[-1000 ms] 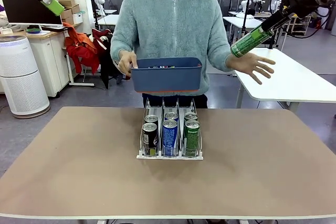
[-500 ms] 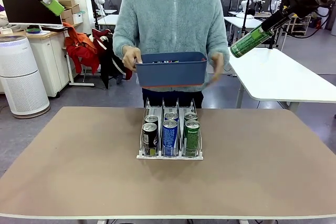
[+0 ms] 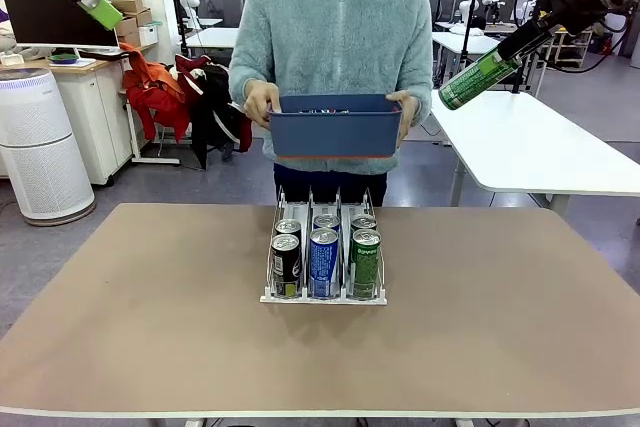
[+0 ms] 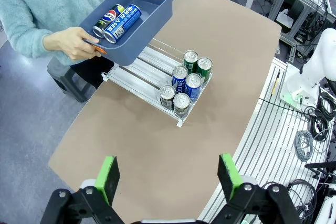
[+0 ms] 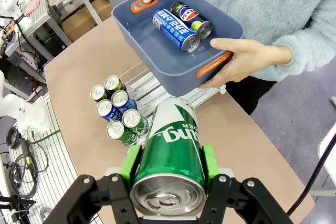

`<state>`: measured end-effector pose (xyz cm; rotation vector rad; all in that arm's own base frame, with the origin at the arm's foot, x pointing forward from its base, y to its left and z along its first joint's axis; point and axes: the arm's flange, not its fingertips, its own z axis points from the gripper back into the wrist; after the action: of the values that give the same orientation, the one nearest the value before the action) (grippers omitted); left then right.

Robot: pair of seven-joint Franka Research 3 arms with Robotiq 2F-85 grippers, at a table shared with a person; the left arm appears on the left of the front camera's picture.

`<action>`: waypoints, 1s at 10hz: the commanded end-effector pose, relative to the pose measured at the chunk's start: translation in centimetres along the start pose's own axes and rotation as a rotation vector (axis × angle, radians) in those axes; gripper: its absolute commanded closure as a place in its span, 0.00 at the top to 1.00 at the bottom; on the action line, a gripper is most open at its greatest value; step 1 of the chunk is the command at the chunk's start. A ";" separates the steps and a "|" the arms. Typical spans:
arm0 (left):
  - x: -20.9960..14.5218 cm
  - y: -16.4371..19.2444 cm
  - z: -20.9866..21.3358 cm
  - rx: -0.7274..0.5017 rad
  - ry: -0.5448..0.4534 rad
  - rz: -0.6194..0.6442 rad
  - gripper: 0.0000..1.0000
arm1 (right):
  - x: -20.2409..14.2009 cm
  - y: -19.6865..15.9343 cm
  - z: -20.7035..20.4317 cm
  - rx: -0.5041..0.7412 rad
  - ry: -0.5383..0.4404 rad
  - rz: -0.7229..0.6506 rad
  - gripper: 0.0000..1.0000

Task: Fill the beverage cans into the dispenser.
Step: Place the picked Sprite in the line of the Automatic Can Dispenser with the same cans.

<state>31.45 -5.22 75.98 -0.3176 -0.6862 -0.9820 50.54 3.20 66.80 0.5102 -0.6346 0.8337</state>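
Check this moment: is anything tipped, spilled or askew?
Nothing stands out. Six cans stand upright in the dispenser, two cans lie in the blue bin the person holds, and the right gripper grips a green can.

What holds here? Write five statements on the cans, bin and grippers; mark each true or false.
The right gripper is shut on a green aluminium drink can. True.
The clear-plastic three-lane dispenser holds nine cans. False: six cans, two per lane.
The dark blue plastic bin rests on the table. False: the person holds it up.
A black can and a blue-and-white can lie in the bin. True.
The left gripper grips a can. False: it is open and empty.
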 end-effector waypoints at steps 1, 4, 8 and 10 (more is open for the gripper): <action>-0.1 0.0 0.0 0.004 0.009 -0.002 1.00 | 0.1 0.1 0.2 -0.002 -0.004 0.006 0.00; -0.1 0.0 0.0 0.004 0.009 -0.002 1.00 | 0.1 0.1 0.2 -0.002 -0.004 0.006 0.00; -0.1 0.0 0.0 0.004 0.009 -0.002 1.00 | -1.1 2.5 0.0 -0.091 -0.003 -0.074 0.58; -0.1 0.0 0.0 0.004 0.009 -0.002 1.00 | -1.7 4.3 0.7 -0.159 -0.006 -0.115 0.58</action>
<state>31.45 -5.22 75.98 -0.3176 -0.6861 -0.9820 47.80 3.71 66.91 0.4427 -0.6485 0.7238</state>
